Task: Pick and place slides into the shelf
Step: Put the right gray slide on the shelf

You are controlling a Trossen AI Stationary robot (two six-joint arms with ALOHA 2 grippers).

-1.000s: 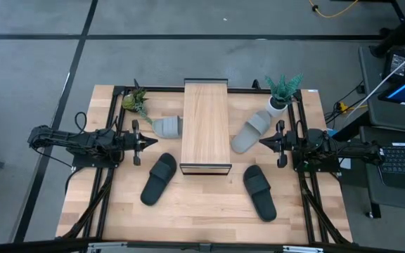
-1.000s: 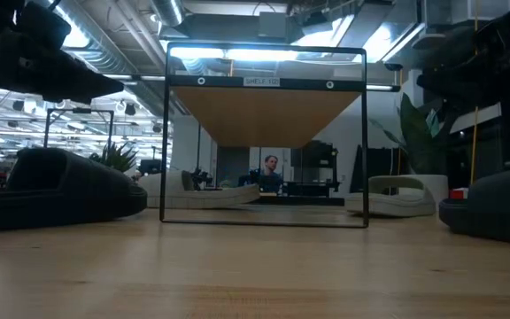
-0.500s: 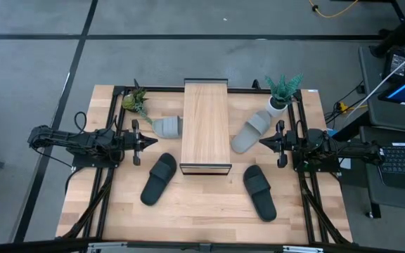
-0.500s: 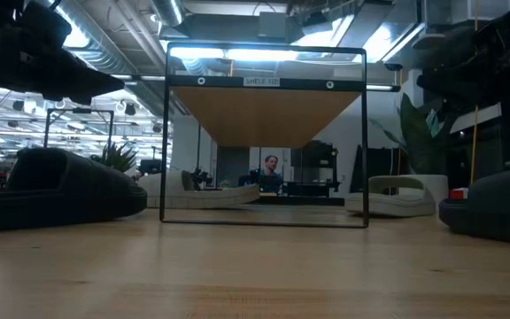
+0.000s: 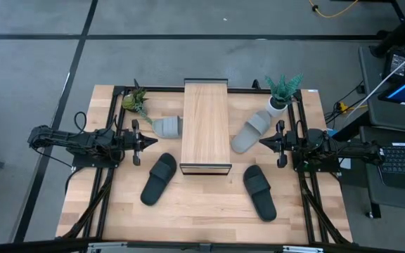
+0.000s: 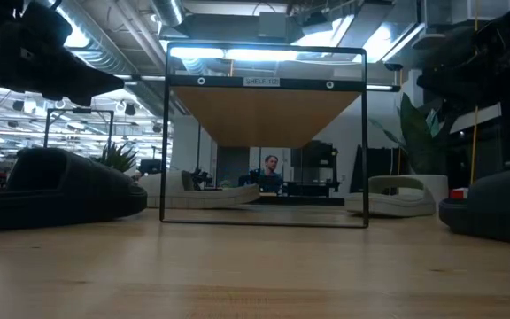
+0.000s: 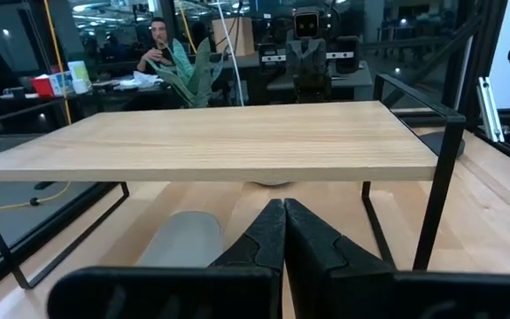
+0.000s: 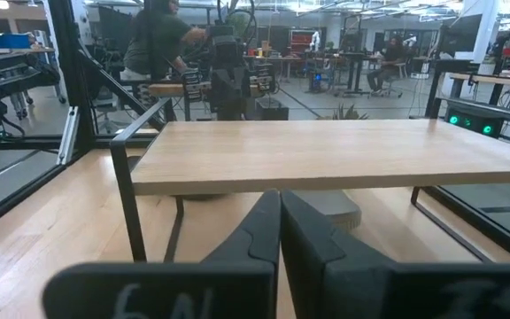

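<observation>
1. High view: I see the shelf (image 5: 205, 125) lying lengthwise down the middle of the wooden tabletop (image 5: 202, 211), its light plank top bare.
2. The left gripper (image 5: 148, 143) hangs at the shelf's left side, a little apart from it and pointing toward it. In my left wrist view its jaws are pressed together and hold nothing.
3. The right gripper (image 5: 264, 143) mirrors it at the shelf's right side, also a little apart. My right wrist view shows its jaws closed as well, with nothing between them.
4. One light grey slide (image 5: 166, 127) lies just left of the shelf, beside the left gripper; in the left wrist view it sits on the tabletop under the edge of the shelf's top.
5. The other light grey slide (image 5: 249, 131) lies angled just right of the shelf, near the right gripper.
6. A black slide (image 5: 159, 178) rests at the front left of the tabletop, and a second black slide (image 5: 259, 191) at the front right, both close to the shelf.
7. A small green plant (image 5: 136, 100) stands at the back left, and a potted plant (image 5: 281, 92) at the back right.
</observation>
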